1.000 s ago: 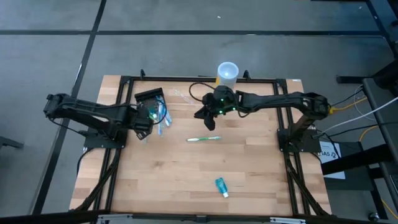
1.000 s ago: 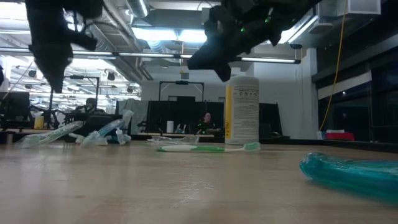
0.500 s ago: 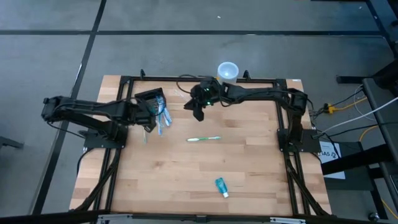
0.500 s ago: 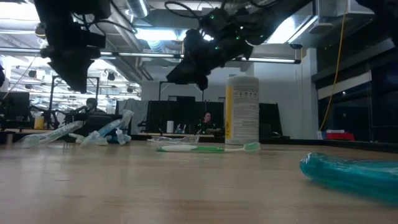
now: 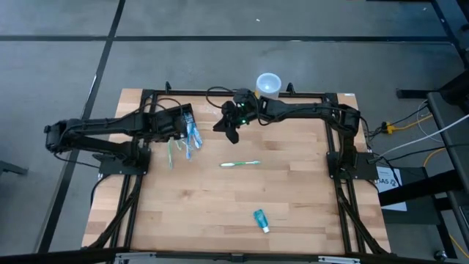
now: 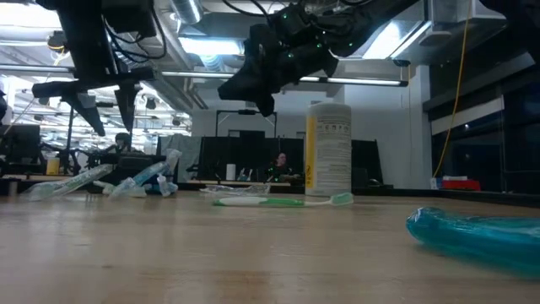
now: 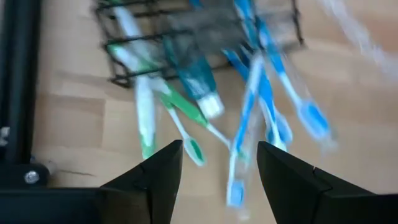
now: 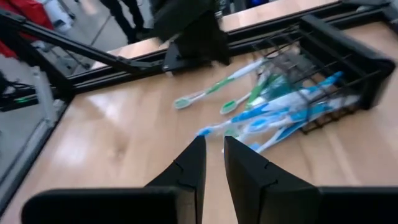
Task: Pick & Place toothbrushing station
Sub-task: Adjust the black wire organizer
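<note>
The toothbrushing station (image 5: 179, 114) is a black wire holder lying on its side at the table's far left. It also shows in the left wrist view (image 7: 205, 31) and the right wrist view (image 8: 336, 50). Several blue, green and white toothbrushes (image 7: 249, 106) spill from it onto the wood. My left gripper (image 7: 217, 180) is open and empty, hovering above the spilled brushes next to the holder (image 6: 103, 105). My right gripper (image 8: 214, 168) is slightly open and empty, in the air to the holder's right (image 5: 230, 126), pointing toward it.
A white-and-yellow cup (image 5: 268, 83) stands at the far edge. A green toothbrush (image 5: 240, 163) lies mid-table and a teal tube (image 5: 261, 220) lies near the front. A black frame rail (image 5: 234, 94) borders the table. Bare wood spreads between these objects.
My left gripper has moved toward the table's far edge, from beside the spilled brushes to over them at the holder. My right gripper has moved toward the table's left, closer to the holder, staying in the air.
</note>
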{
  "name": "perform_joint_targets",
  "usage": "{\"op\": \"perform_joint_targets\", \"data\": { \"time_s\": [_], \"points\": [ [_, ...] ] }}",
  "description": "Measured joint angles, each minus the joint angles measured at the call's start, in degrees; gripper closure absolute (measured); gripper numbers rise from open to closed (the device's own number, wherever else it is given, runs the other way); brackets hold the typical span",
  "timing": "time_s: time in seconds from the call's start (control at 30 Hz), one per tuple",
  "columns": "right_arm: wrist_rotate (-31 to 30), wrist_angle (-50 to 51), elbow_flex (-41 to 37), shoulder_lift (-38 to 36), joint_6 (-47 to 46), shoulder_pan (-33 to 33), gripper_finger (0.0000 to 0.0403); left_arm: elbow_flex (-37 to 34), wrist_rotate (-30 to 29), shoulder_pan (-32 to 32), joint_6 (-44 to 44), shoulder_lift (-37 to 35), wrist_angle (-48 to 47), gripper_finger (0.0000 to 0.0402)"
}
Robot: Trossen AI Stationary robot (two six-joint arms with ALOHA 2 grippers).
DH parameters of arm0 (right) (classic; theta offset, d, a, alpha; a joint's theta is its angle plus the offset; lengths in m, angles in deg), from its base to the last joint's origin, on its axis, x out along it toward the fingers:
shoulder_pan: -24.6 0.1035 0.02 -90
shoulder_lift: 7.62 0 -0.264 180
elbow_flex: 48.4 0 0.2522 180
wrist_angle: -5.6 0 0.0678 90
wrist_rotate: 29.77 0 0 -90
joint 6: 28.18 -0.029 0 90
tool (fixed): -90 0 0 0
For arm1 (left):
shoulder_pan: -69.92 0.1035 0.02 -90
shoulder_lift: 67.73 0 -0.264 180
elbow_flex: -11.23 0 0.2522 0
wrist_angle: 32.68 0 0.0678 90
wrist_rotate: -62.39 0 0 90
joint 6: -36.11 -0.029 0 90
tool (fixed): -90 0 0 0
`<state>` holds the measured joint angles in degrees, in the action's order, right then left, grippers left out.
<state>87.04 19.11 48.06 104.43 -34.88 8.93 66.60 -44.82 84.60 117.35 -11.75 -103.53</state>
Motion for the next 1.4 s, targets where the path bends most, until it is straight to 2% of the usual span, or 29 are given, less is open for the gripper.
{"op": "perform_joint_targets", "data": {
  "time_s": [0.1,0.3,0.47,0.6,0.73,0.8,0.93,1.07,1.13,1.2,1.27,1.4],
  "points": [
    [1.69,0.05,0.00,0.00,-0.74,0.12,0.0343,0.00,-2.86,1.66,6.24,0.00,-1.05,0.0205],
    [2.66,0.62,0.00,0.00,-1.84,1.19,0.0343,0.00,-8.78,3.67,11.68,0.00,-1.38,0.0223],
    [3.15,1.35,-0.01,0.00,-2.14,2.58,0.0343,0.00,-9.24,5.34,11.15,0.00,-1.76,0.0237],
    [5.86,1.48,-0.07,-0.79,-3.53,3.68,0.0343,0.00,-9.25,6.58,9.96,0.02,-4.14,0.0255],
    [6.66,1.66,-0.07,-4.31,-3.81,4.78,0.0343,0.00,-9.43,6.97,3.85,0.02,-7.20,0.0270],
    [6.52,1.58,-0.07,-6.62,-3.85,5.08,0.0343,0.00,-9.83,6.97,-1.95,0.02,-7.19,0.0271],
    [4.91,1.61,-0.07,-10.68,-4.29,5.01,0.0343,0.00,-11.17,6.97,-18.81,0.02,-7.02,0.0258],
    [3.58,1.56,-0.07,-13.45,-4.48,5.00,0.0343,0.00,-11.55,5.66,-41.95,0.04,-5.67,0.0240],
    [3.16,1.84,-0.07,-14.17,-4.75,5.04,0.0343,0.00,-11.37,4.54,-49.67,0.04,-5.23,0.0236],
    [2.44,2.79,-0.07,-14.71,-4.73,5.20,0.0343,0.00,-10.24,4.00,-52.52,-0.22,-3.91,0.0233],
    [0.91,3.98,-0.07,-15.17,-4.70,5.59,0.0343,0.00,-8.15,4.06,-51.85,-0.31,-4.39,0.0233],
    [-1.19,4.29,-0.07,-15.43,-4.68,7.10,0.0343,0.05,3.15,4.20,-50.70,1.70,-4.65,0.0233]
  ]
}}
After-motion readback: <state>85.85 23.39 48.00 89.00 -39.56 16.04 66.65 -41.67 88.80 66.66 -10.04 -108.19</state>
